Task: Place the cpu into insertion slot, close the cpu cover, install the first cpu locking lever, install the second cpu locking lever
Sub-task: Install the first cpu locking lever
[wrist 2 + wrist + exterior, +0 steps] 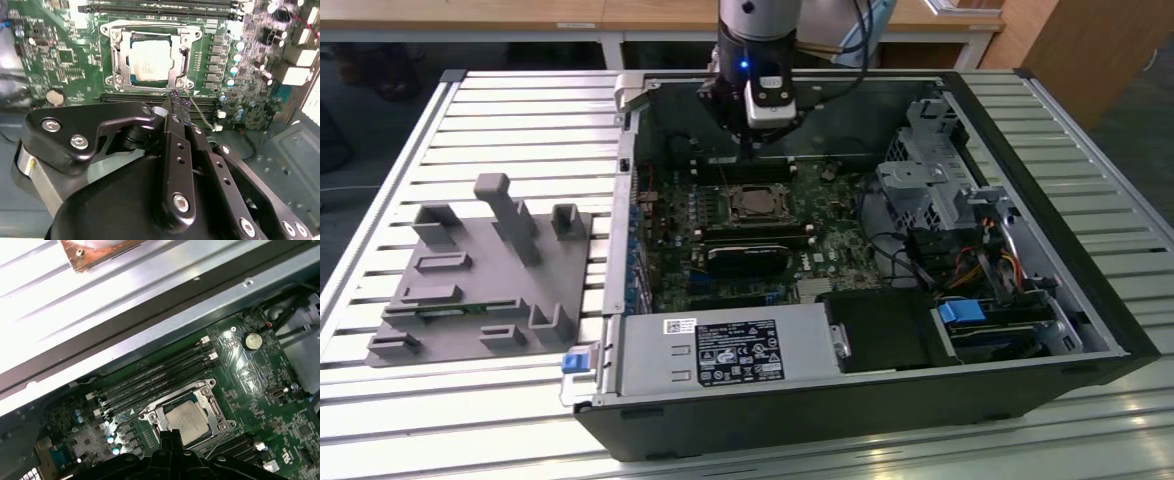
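The cpu (150, 62) is lying flat in the insertion slot (181, 60) on the green motherboard (60, 60), its silvery top facing up. The cpu cover (118, 55) is lying down over it, and the chip is showing through its square window. A thin wire lever (150, 25) is sticking out away from the frame; it is not latched. In the second wrist view the tool (176, 100) is hovering just beside one corner of the socket, with its black fingers drawn together into a narrow closed tip; whether that tip is touching the frame is not clear. In the first wrist view the closed tool (170, 434) is poking in at the edge of the cover (159, 419), with the chip (187, 417) just past it. Long black memory slots (150, 375) are lying in rows beside the socket, and a round coin battery (253, 340) is sitting farther off on the board. In the exterior view the arm is reaching down into the open computer case (1067, 250), the tool (750, 143) hanging just beyond the socket and chip (754, 205). A labelled power supply (720, 350) is filling the case's near corner. The case is resting on a slatted bench (520, 110), and a grey fixture tray (480, 270) is sitting well apart on the exterior view's left.
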Available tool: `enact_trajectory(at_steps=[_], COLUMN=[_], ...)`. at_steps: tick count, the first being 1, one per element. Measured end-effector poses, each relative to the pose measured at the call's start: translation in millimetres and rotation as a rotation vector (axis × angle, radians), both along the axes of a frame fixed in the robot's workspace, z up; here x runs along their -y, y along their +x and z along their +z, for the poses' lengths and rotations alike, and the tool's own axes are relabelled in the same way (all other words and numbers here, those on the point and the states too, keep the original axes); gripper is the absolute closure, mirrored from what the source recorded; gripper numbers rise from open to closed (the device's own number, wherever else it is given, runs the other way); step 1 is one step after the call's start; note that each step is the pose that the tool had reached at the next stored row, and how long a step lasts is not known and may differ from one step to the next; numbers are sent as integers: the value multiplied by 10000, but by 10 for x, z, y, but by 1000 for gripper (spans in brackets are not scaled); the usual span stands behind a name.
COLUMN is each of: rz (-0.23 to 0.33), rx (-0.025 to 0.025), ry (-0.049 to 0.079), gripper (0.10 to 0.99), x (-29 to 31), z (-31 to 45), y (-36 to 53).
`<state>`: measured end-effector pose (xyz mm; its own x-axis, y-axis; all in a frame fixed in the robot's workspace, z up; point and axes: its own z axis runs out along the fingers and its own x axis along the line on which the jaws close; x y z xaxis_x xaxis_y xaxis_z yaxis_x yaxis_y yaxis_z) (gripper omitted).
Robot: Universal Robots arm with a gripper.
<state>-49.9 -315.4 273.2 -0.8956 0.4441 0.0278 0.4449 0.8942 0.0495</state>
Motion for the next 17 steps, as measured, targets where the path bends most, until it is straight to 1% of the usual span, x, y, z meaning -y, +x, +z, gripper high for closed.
enact_trajectory(at_steps=[13,17], rz=[2295,2878], rx=[1,2], ry=[0,1], gripper=[980,980], x=[0,0], z=[-4,-4], y=[0,0])
